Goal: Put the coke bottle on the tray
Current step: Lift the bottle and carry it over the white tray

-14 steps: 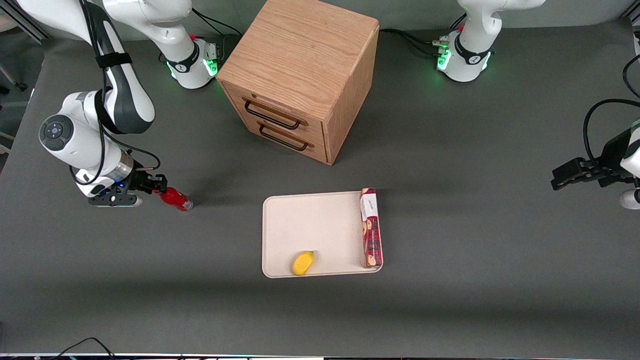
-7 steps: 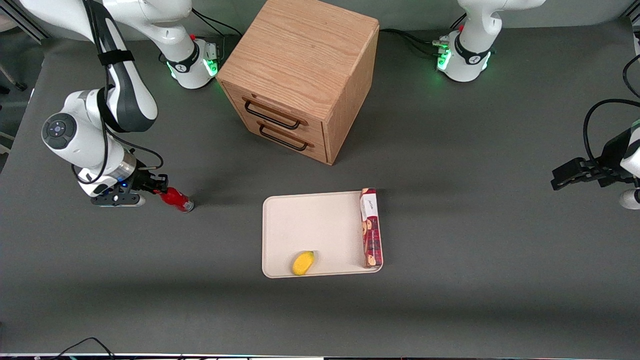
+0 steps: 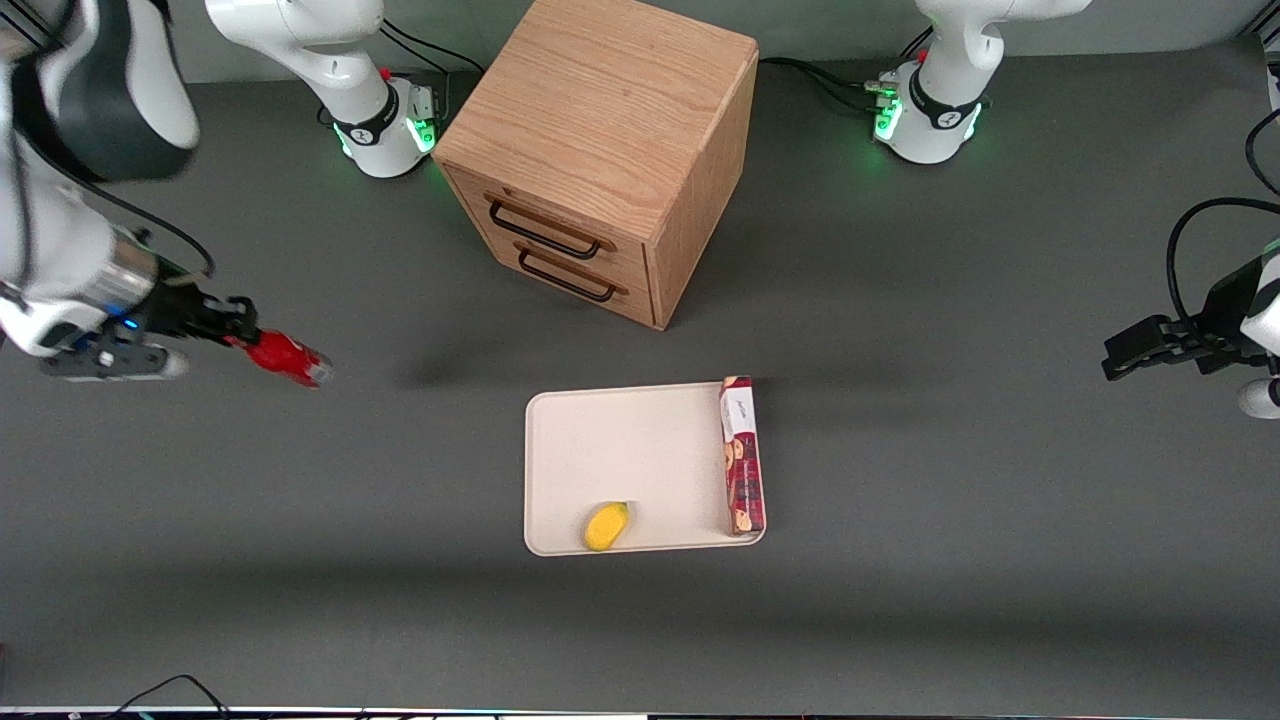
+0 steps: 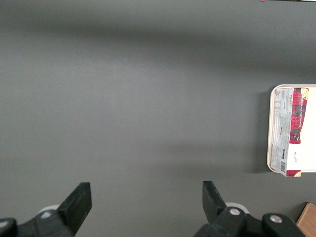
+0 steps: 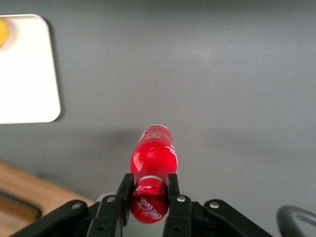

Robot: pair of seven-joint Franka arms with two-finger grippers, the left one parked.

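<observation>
This is a robotics lab rather than a home: two white arm bases [image 3: 385,125] with green status lights are bolted to a table [image 3: 950,560] covered in plain dark grey matting, with black cables [image 3: 830,85] trailing off the edges. The household props (a small wooden drawer cabinet [image 3: 600,160], a cream tray [image 3: 620,450]) look staged. The gripper [image 3: 243,335] hangs above the matting toward the working arm's end.

printed text can be seen on the red bottle and the box here.
</observation>
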